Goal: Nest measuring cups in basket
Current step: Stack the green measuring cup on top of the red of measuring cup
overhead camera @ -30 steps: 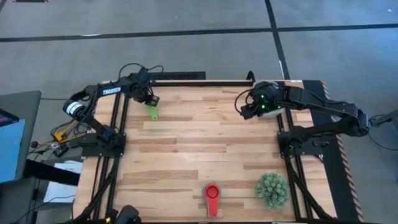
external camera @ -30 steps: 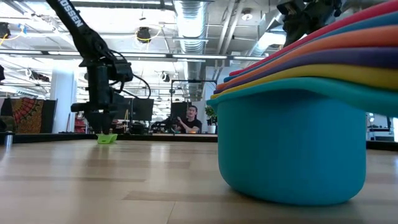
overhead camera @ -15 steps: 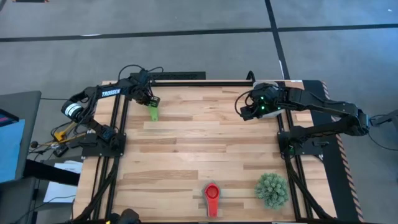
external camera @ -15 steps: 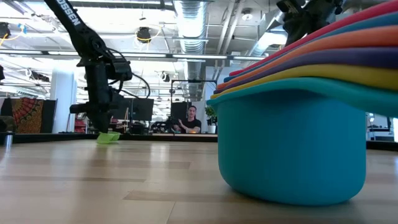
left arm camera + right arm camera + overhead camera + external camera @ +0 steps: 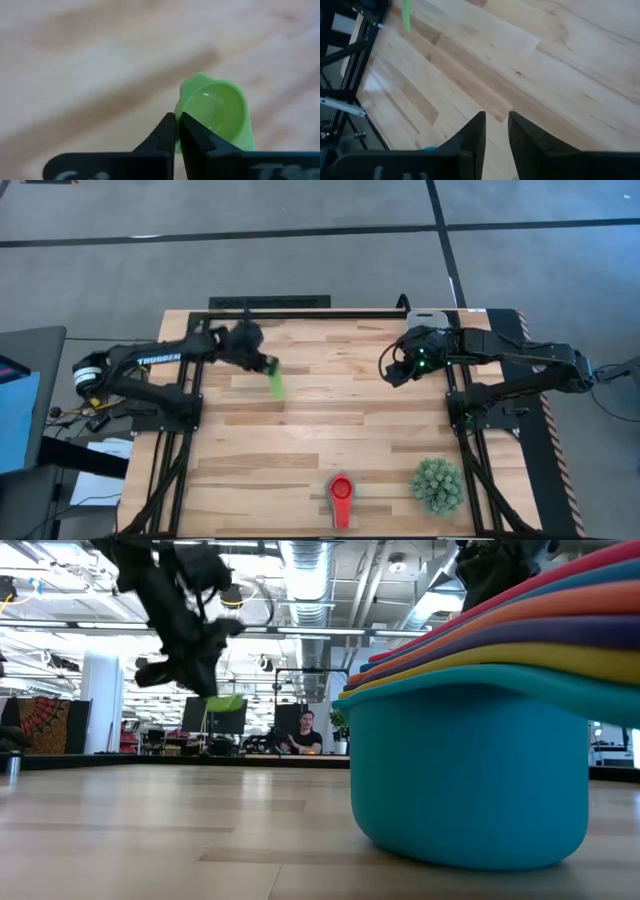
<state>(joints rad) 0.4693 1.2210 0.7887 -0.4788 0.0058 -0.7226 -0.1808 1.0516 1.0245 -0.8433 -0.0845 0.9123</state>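
— Where is the green measuring cup (image 5: 274, 383)?

— In the high view it sits upper left of centre, hanging from the left gripper (image 5: 262, 364), which is clamped tight on the rim of its bowl. In the low view the cup (image 5: 224, 703) is clear of the wooden table (image 5: 330, 430).

— Which way does it run?

— Its long axis goes almost top to bottom in the high view, leaning slightly right toward the bottom. In the left wrist view the bowl (image 5: 215, 117) points away from the fingers (image 5: 192, 135).

— And the other arm?

— The right gripper (image 5: 392, 369) hovers at the upper right; its fingers (image 5: 475, 132) stand slightly apart with nothing between them.

— Other cups?

— A pink-red cup (image 5: 341, 498) lies at bottom centre, handle toward the bottom edge, left of the spiky plant (image 5: 437, 484). A stacked set (image 5: 480, 710) fills the low view's right.
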